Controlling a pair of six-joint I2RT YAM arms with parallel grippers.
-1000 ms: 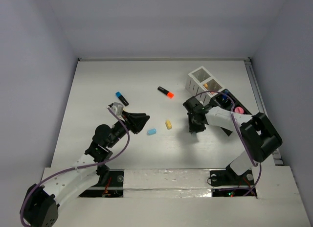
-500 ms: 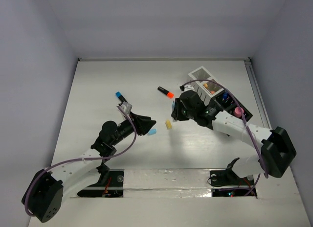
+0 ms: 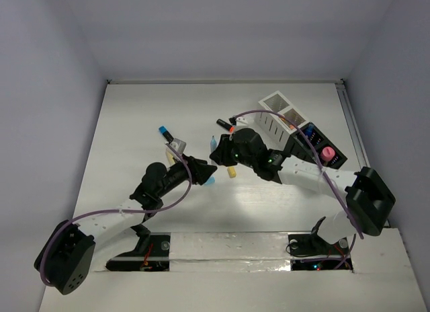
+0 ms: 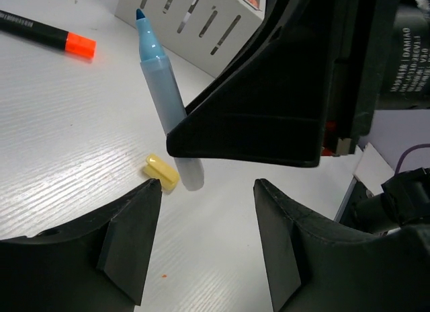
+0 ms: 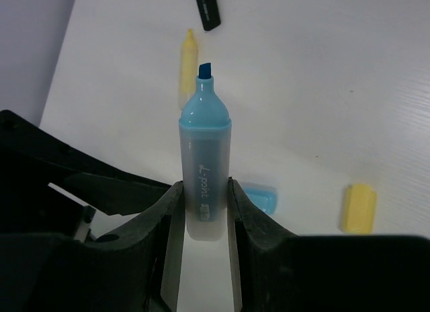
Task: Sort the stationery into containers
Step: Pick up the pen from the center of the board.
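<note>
My right gripper [image 5: 205, 187] is shut on an uncapped pale blue marker [image 5: 204, 157] and holds it tip-up above the table's middle [image 3: 213, 142]. My left gripper [image 4: 208, 238] is open and empty, just left of and below the marker [image 4: 160, 90], near it in the top view [image 3: 203, 172]. A pale blue cap [image 5: 261, 196] and a yellow cap [image 5: 357, 208] lie on the table below. A yellow marker [image 5: 189, 63] and a black marker with a blue cap [image 3: 166, 132] lie further left. A black marker with an orange cap [image 4: 47, 35] lies near the containers [image 3: 277, 110].
The joined boxes run from two white ones to black ones [image 3: 316, 145] at the right, and a pink cylinder [image 3: 328, 153] stands in a black one. The two arms nearly meet at the table's middle. The white table [image 3: 134, 110] ends at grey walls.
My right gripper has swung left from beside the containers to the table's middle, with the pale blue marker in it now. My left gripper has moved right towards it.
</note>
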